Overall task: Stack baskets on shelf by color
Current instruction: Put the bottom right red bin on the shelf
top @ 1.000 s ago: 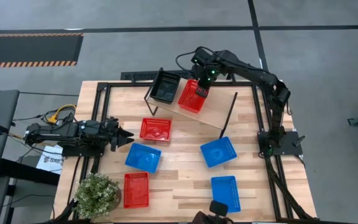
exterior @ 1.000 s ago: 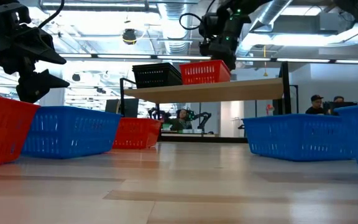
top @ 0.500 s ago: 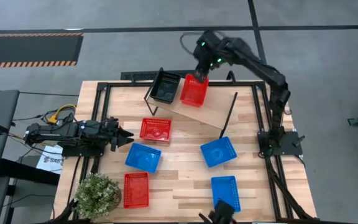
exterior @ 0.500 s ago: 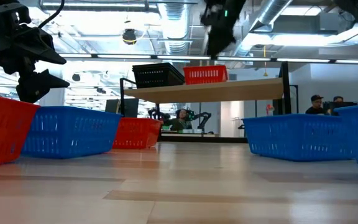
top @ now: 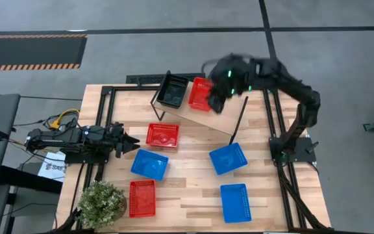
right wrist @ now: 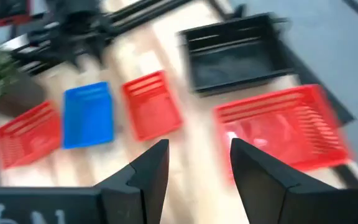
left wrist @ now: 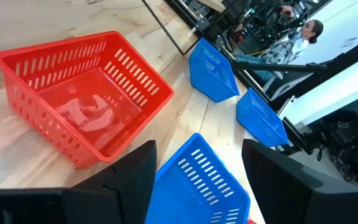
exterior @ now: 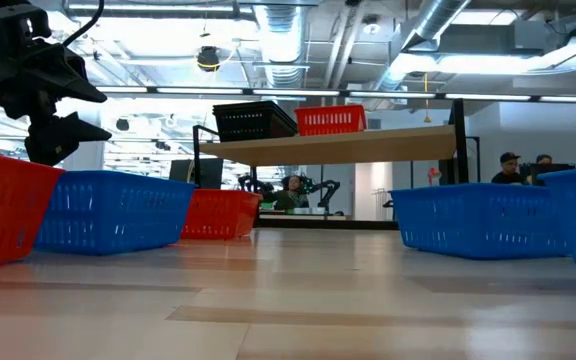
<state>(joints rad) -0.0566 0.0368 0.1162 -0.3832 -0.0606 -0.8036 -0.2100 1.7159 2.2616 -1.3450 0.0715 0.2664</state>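
- right gripper [top: 217, 104] hangs above the shelf [top: 223, 117], fingers [right wrist: 148, 171] spread and holding nothing, just beside the red basket [top: 201, 95] on the shelf.
- black basket [top: 173, 90] sits beside that red one at the shelf's end nearest the surface's far left corner.
- left gripper [top: 130, 143] waits spread at the surface's left edge, beside a red basket on the surface [top: 162, 135] and a blue basket [top: 150, 164].

Open left hand [left wrist: 197, 171] above red basket [left wrist: 82, 93], blue baskets [left wrist: 201, 180].

The right claw [top: 217, 103] is motion-blurred and partly hides the red basket [top: 200, 93].
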